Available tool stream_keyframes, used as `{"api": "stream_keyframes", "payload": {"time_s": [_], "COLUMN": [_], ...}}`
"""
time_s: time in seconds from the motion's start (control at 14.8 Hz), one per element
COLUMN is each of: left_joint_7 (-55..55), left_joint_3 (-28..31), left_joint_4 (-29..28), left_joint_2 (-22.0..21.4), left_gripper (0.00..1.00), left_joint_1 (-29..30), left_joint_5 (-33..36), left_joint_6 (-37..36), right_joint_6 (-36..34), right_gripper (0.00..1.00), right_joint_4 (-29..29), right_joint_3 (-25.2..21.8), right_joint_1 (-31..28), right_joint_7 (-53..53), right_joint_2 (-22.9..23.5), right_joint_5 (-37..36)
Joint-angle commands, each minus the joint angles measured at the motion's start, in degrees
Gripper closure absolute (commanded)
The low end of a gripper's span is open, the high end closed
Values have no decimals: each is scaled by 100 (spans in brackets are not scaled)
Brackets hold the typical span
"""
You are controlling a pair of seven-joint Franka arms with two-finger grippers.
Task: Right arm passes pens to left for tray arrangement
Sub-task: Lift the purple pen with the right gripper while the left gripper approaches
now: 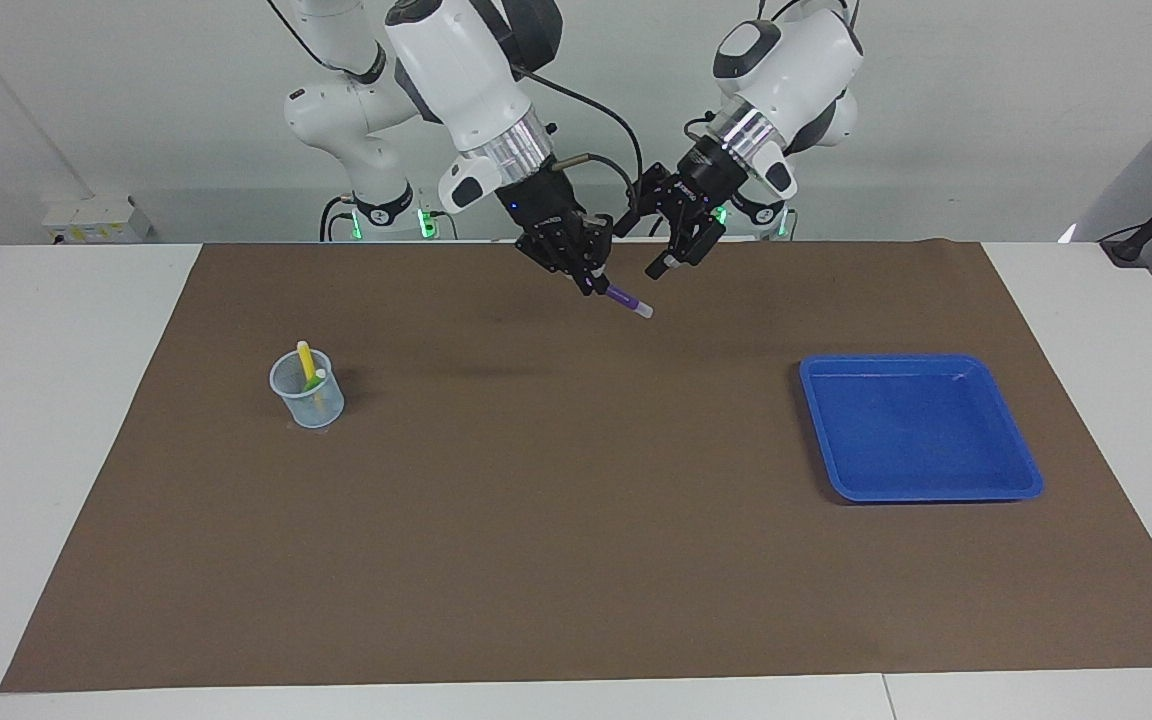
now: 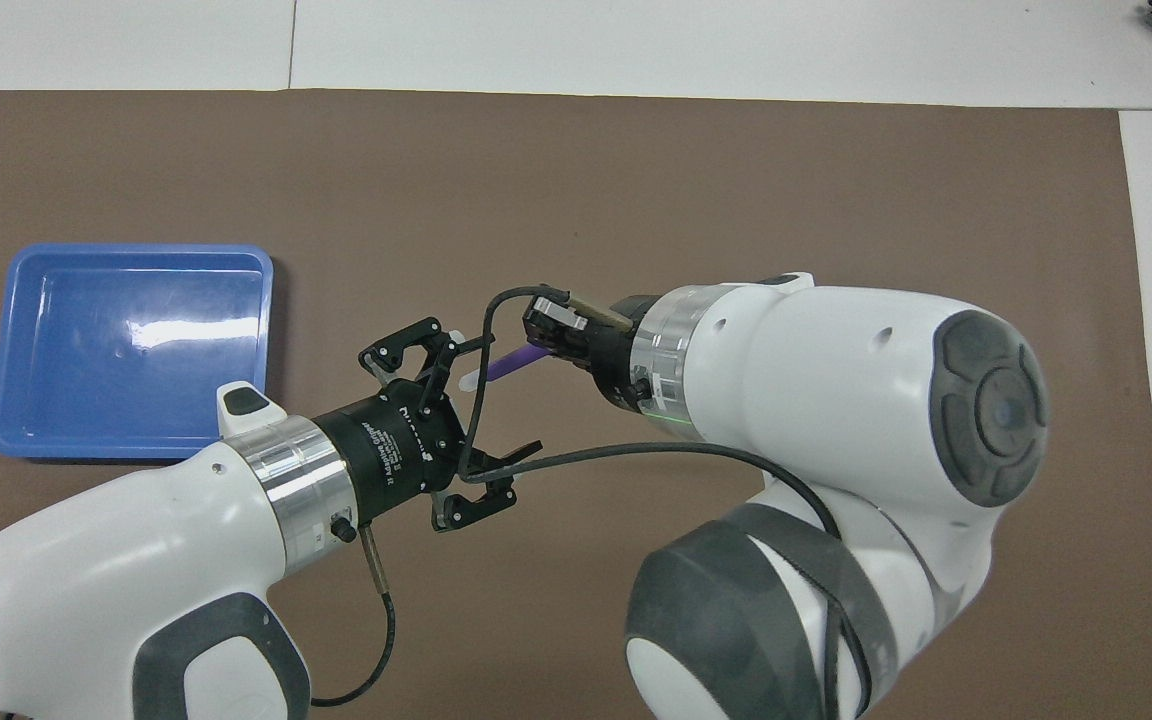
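Note:
My right gripper is shut on the purple pen and holds it in the air over the mat's middle, near the robots' edge. The pen's pale tip points toward my left gripper, which is open beside it and not touching it. In the overhead view the purple pen sticks out of the right gripper, and its tip lies just by the spread fingers of the left gripper. The yellow pen and green pen stand in a translucent cup. The blue tray is empty.
A brown mat covers the table. The cup stands toward the right arm's end and the tray toward the left arm's end. A black cable from the right wrist hangs across the left gripper in the overhead view.

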Motion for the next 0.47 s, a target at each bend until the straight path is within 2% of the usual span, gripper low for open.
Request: {"api": "stream_keyframes", "payload": {"time_s": [0.0, 0.2, 0.41], "left_joint_7": [-38, -4, 76], "left_joint_3": [60, 69, 69], "left_joint_4": [-63, -46, -55], "left_joint_2": [182, 244, 235], "left_gripper": [0, 0, 16], "left_joint_1": [-348, -384, -384], "left_joint_5": [-192, -193, -184], "left_joint_6": [545, 547, 520], "right_joint_6": [137, 145, 189], "right_gripper": [100, 100, 100], "right_joint_4": [-215, -215, -189], "right_joint_3": [-23, -23, -32], "right_joint_1": [24, 6, -3], "right_joint_7": [47, -23, -32], "right_joint_2": [-174, -174, -157], "right_joint_5": [107, 107, 98]}}
